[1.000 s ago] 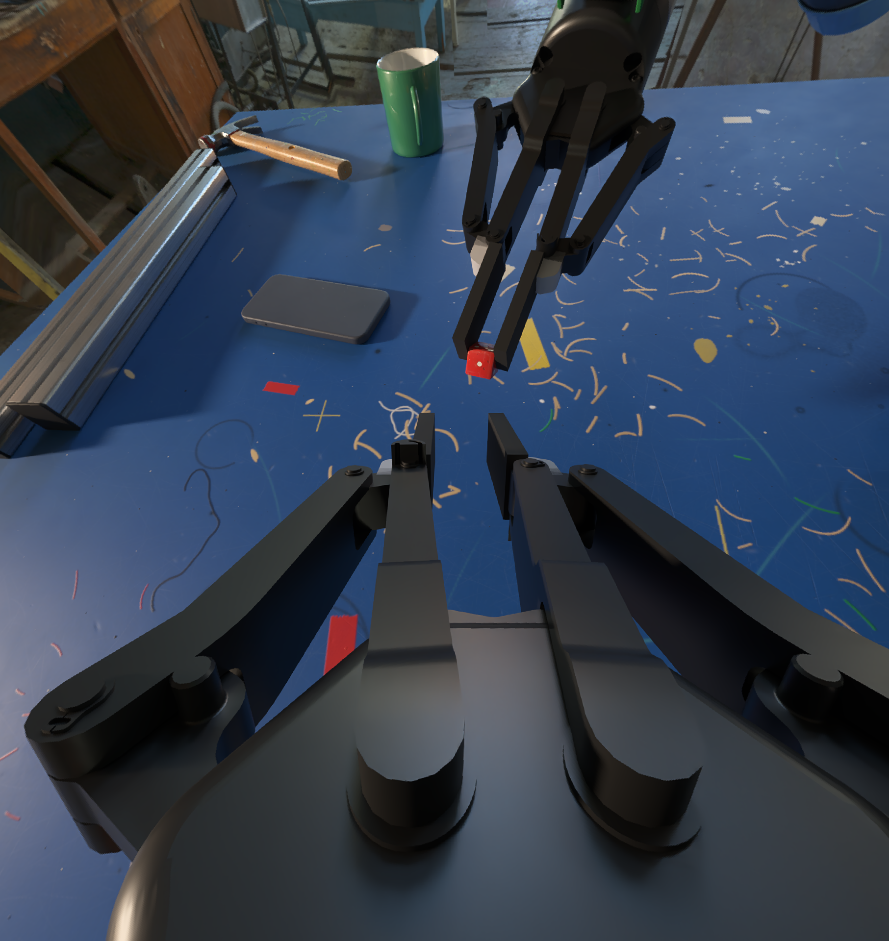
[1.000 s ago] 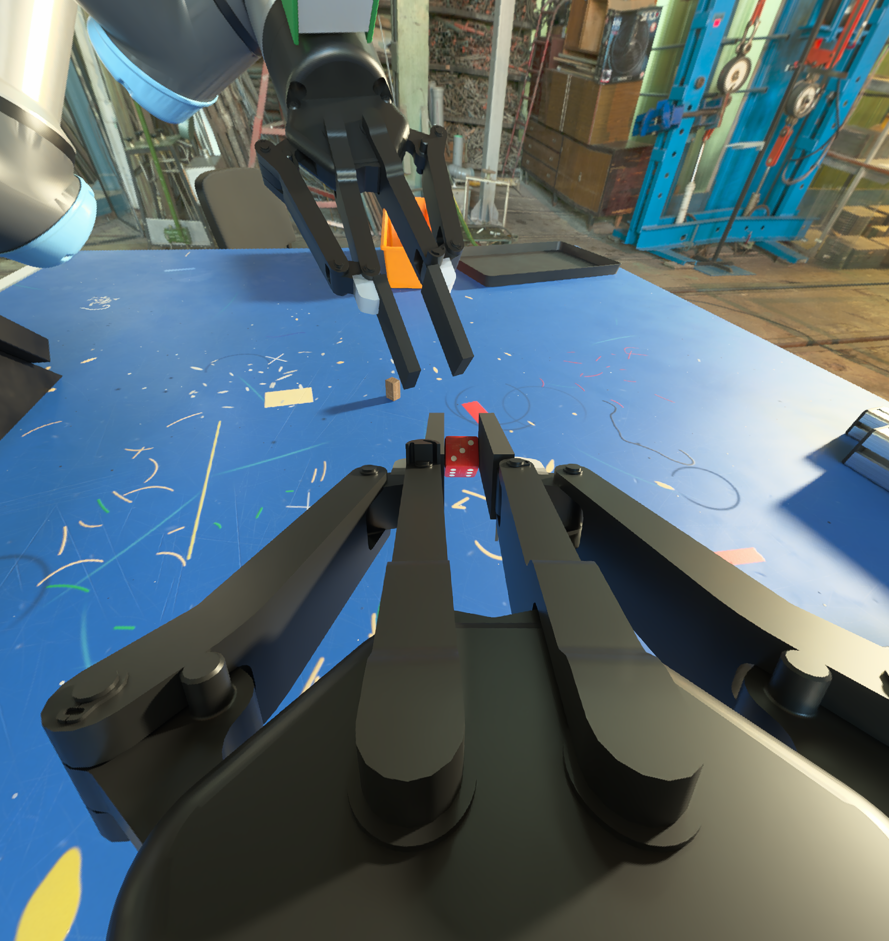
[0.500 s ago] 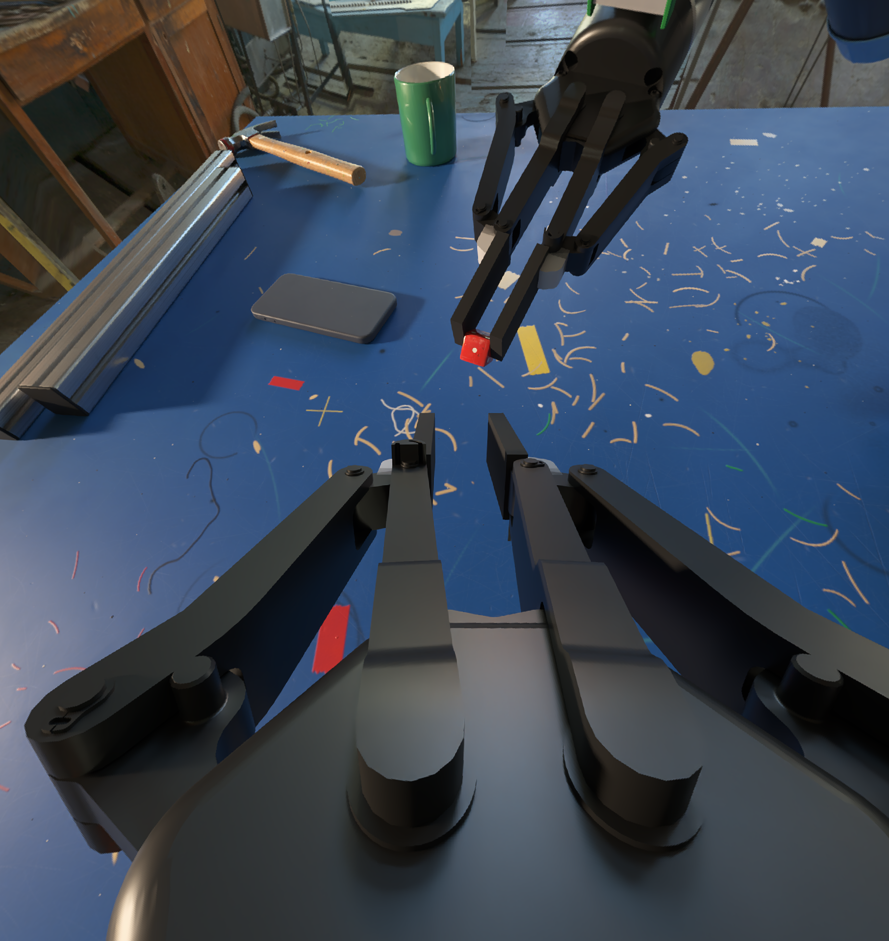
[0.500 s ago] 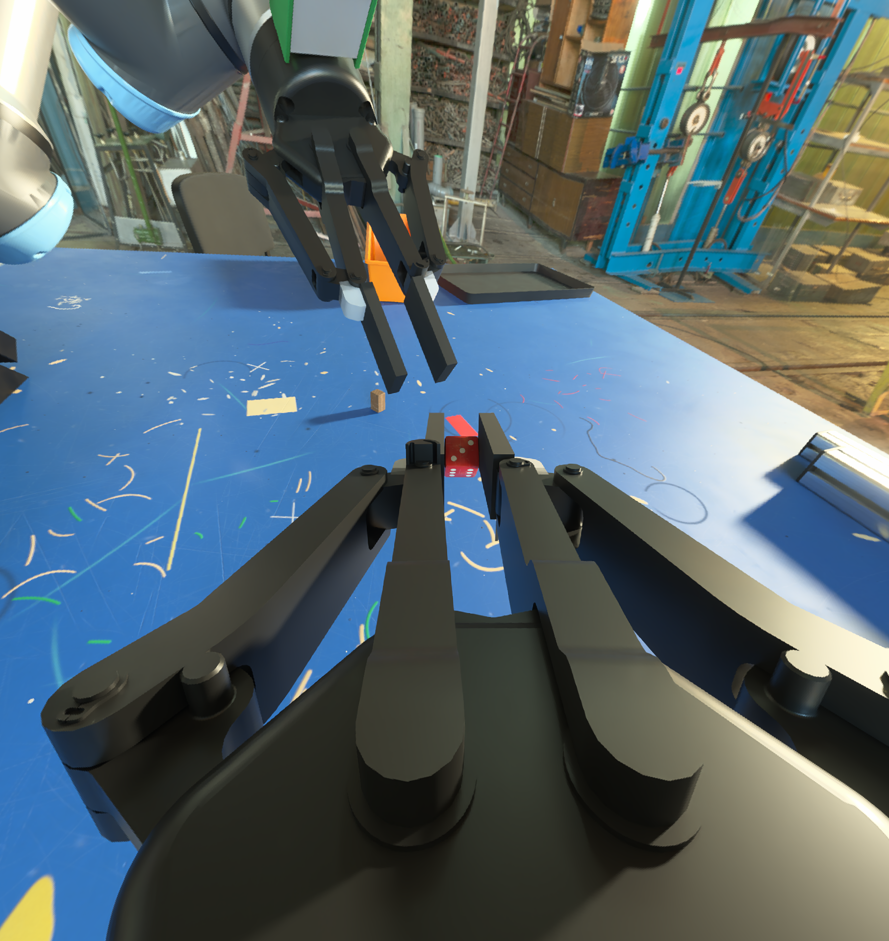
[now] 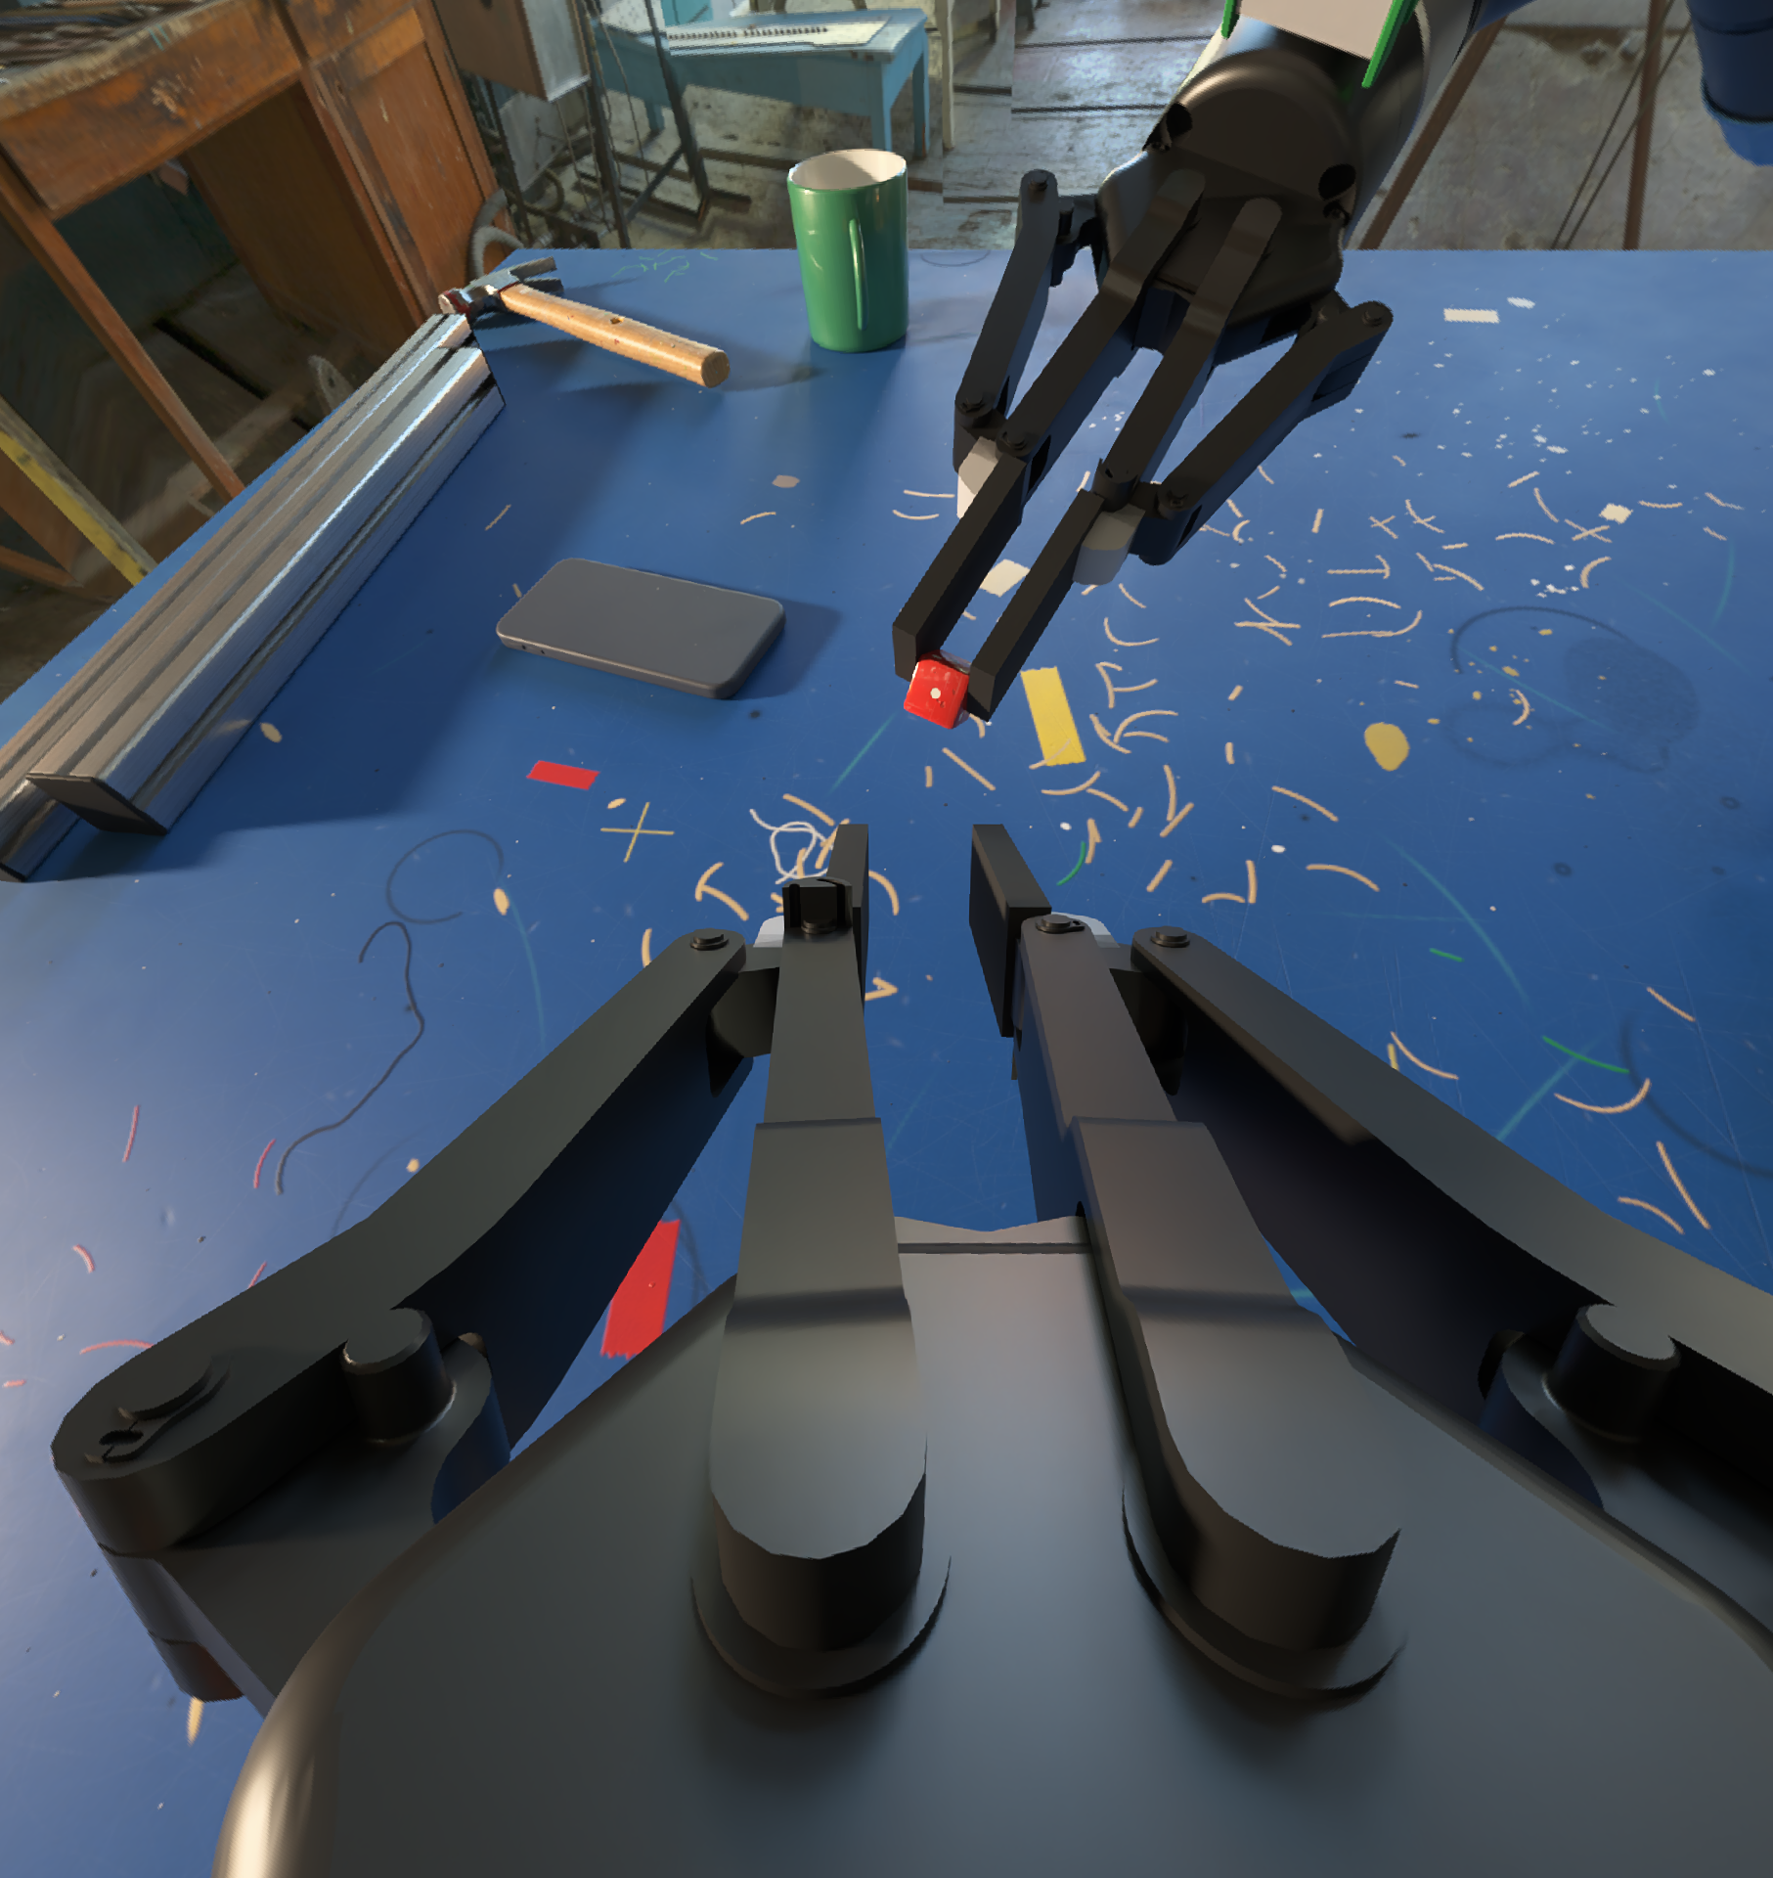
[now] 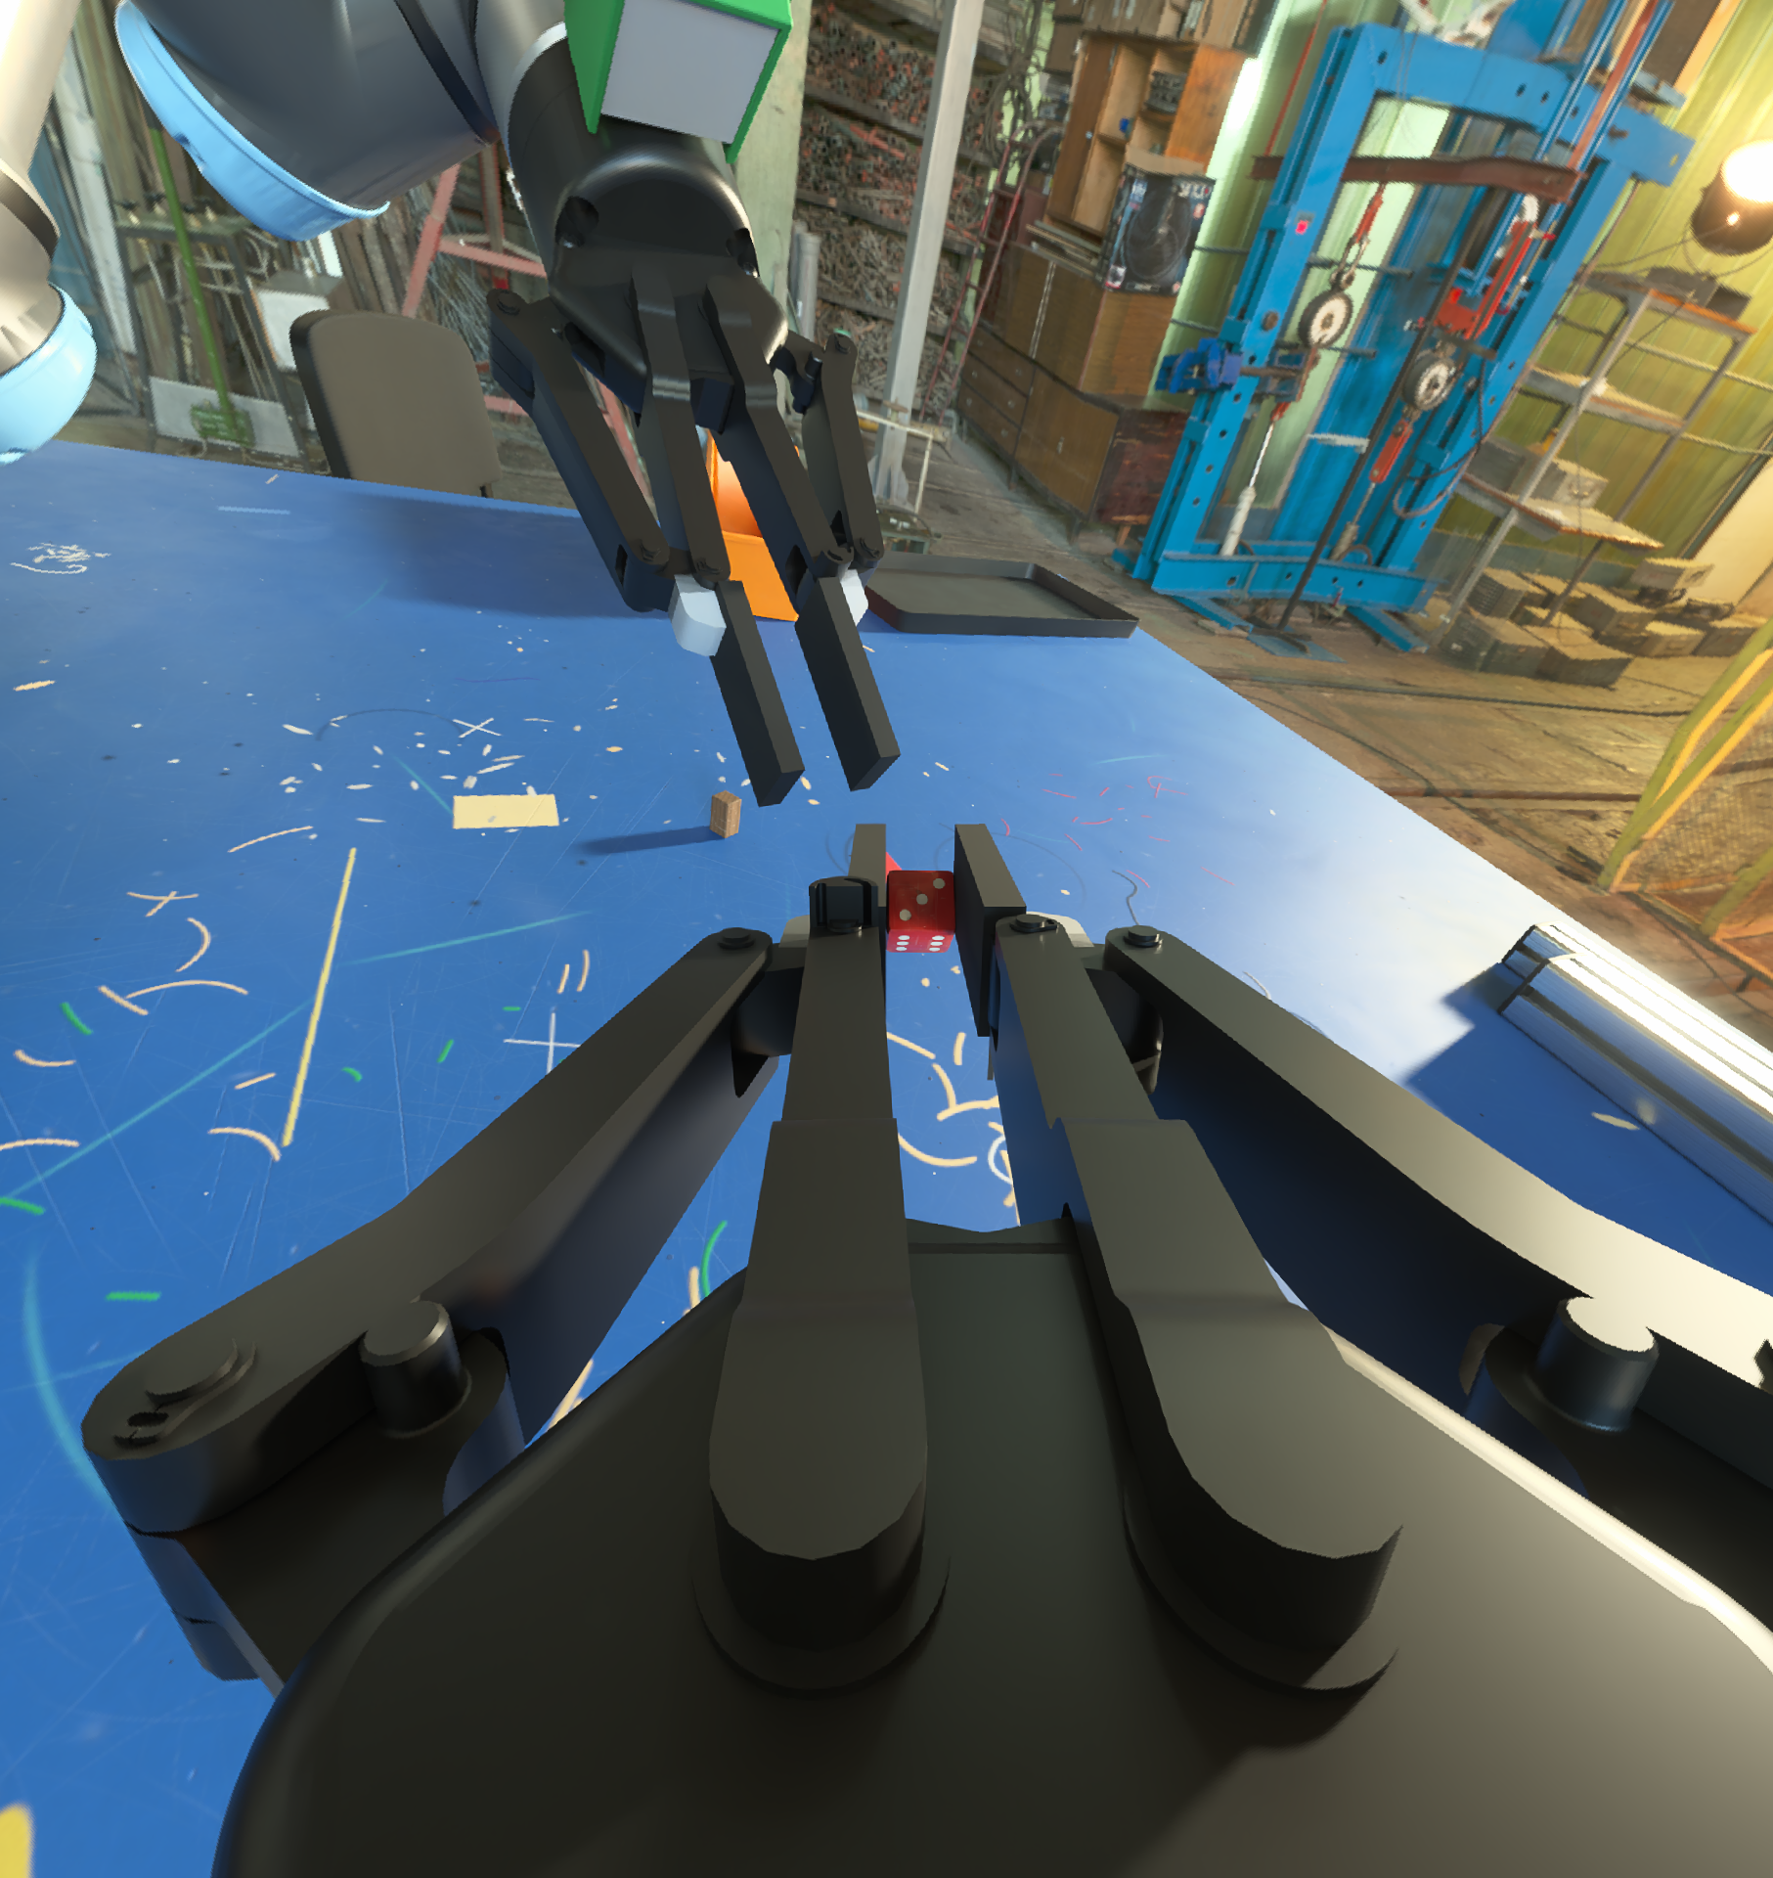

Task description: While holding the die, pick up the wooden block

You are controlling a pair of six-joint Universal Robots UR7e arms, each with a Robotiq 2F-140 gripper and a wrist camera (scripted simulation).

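My right gripper (image 6: 920,894) is shut on a red die (image 6: 920,910) and holds it above the blue table (image 6: 252,630). The die also shows in the left wrist view (image 5: 935,693), between the right gripper's fingertips. A small wooden block (image 6: 724,813) stands on the table. My left gripper (image 6: 823,777) hangs in the air just right of the block and above it, with its jaws a little apart and empty. In its own view the left gripper (image 5: 918,854) holds nothing, and the block is out of sight there.
A green mug (image 5: 849,254), a hammer (image 5: 597,325), a long metal rail (image 5: 242,620) and a dark flat phone (image 5: 643,625) lie on one side. An orange bin (image 6: 740,539) and a black tray (image 6: 994,600) stand at the far edge behind the left gripper.
Both grippers have sunk a little toward the table. The right gripper keeps the die. The left gripper's jaws have the same gap.
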